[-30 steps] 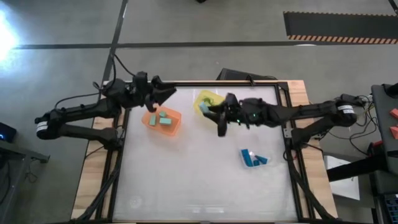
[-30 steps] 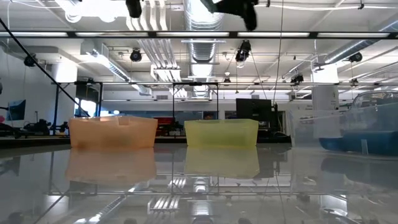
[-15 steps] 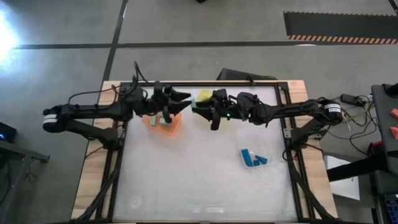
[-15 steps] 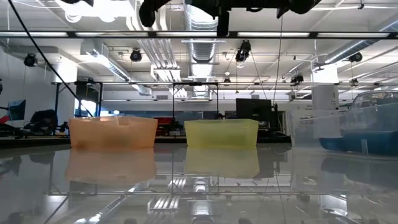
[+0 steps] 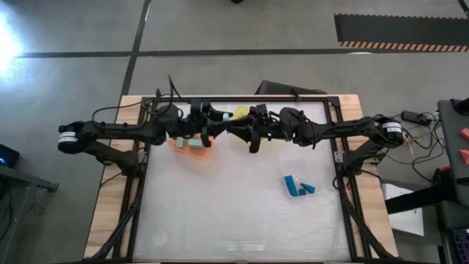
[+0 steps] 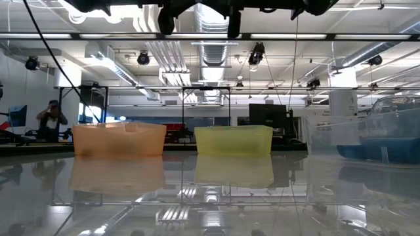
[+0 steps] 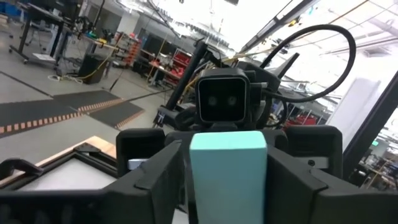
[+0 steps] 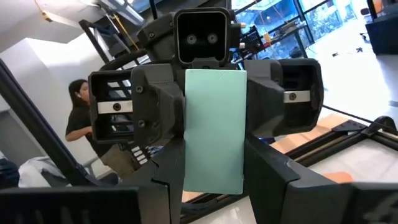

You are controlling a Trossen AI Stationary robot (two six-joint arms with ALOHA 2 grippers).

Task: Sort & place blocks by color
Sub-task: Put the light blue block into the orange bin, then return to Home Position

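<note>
Since 1 s ago both arms swung inward: in high view the left gripper (image 5: 218, 126) and right gripper (image 5: 236, 129) now meet tip to tip, w/ the orange bin (image 5: 192, 146) just below left jaws. Low view: arms only at top edge, grip not visible. Wrist views: a mint-teal block (image 7: 227, 174) sits between both jaw pairs, the right pinching it, the left still closing.
</note>
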